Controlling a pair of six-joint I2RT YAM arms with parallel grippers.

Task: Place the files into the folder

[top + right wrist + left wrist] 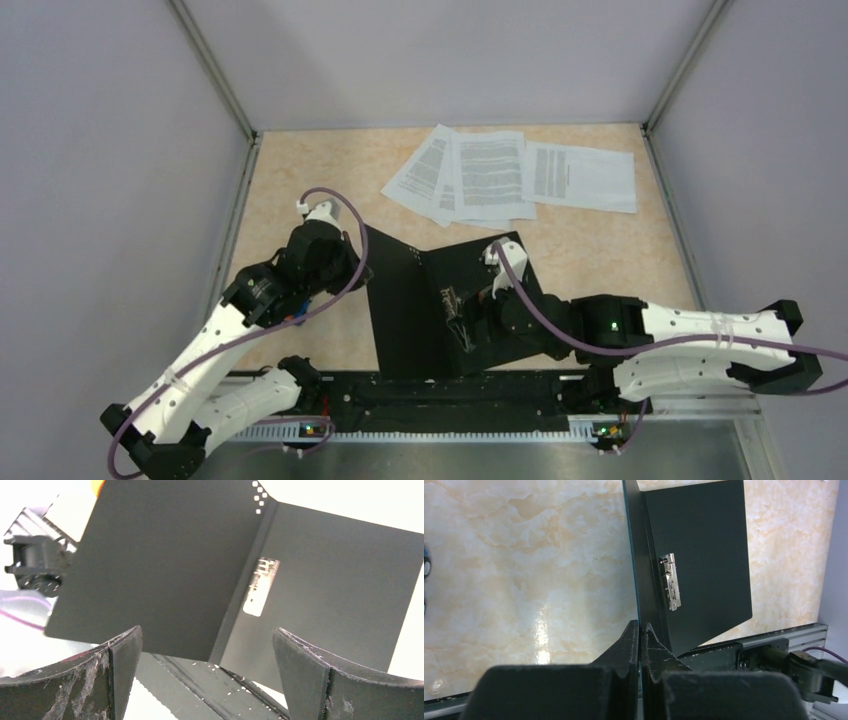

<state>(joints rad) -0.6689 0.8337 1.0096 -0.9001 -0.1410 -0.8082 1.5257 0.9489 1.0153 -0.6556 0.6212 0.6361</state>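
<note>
The folder [415, 310] lies open near the table's front middle, its black inside showing. Its metal clip [670, 582] sits by the spine and also shows in the right wrist view [260, 585]. My left gripper [358, 262] is shut on the edge of the folder's left cover [640, 628] and holds that cover raised; a thin teal edge shows between the fingers. My right gripper [462, 322] is open and empty, high above the folder's right half [330, 590]. The files [500, 175], several printed white sheets, lie fanned out at the back of the table, apart from both grippers.
A black rail [450, 400] runs along the table's near edge, right by the folder's front edge; it also shows in the left wrist view [774, 647]. Grey walls close in the table on the left, back and right. Marbled tabletop [300, 180] lies left of the files.
</note>
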